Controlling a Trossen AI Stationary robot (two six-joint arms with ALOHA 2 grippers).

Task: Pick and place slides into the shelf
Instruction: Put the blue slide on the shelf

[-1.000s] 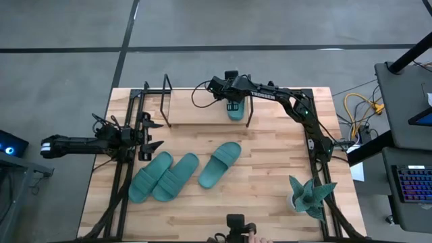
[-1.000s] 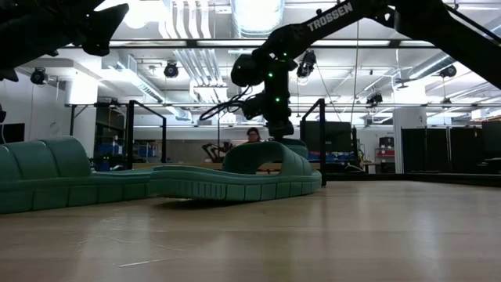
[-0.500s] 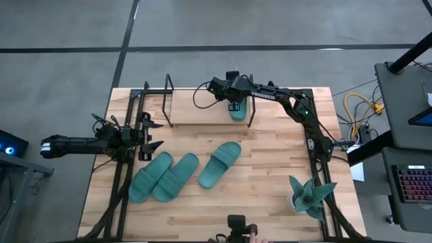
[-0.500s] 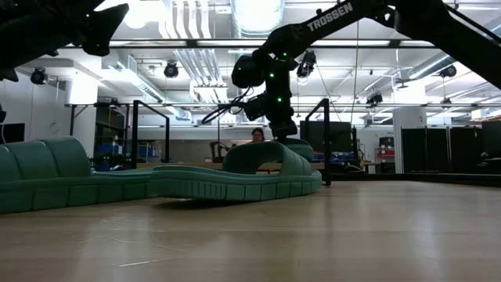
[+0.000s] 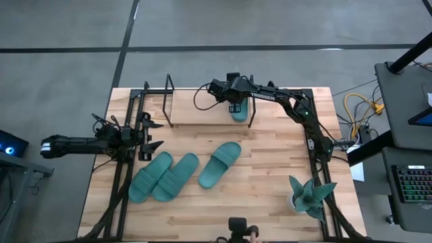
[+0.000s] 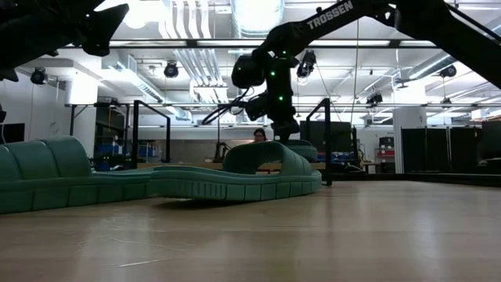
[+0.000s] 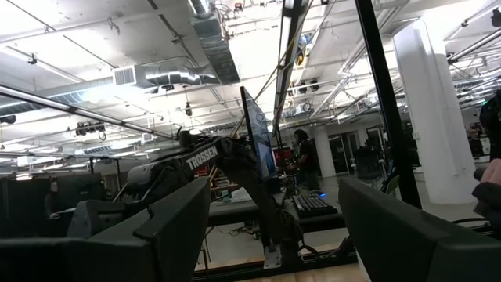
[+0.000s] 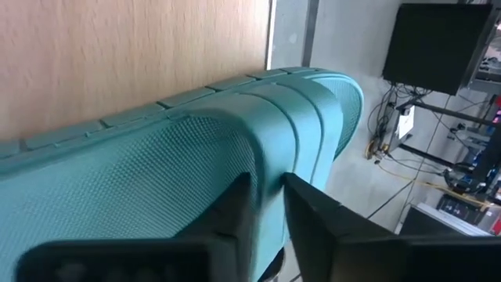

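Slide (image 5: 237,112) on the shelf (image 5: 202,108): largely hidden beneath the right gripper (image 5: 234,106) in the high view; contact of its fingers indiscernible.

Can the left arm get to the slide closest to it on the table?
Probably yes. The left tool waits open beside the nearest slide, and nothing lies between them on the table.

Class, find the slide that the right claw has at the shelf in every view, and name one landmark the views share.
High view: slide on the shelf, right end.
Low view: behind the near slide.
Left wrist view: not in it.
Right wrist view: large, across the left and lower middle.
Shared landmark: right claw.
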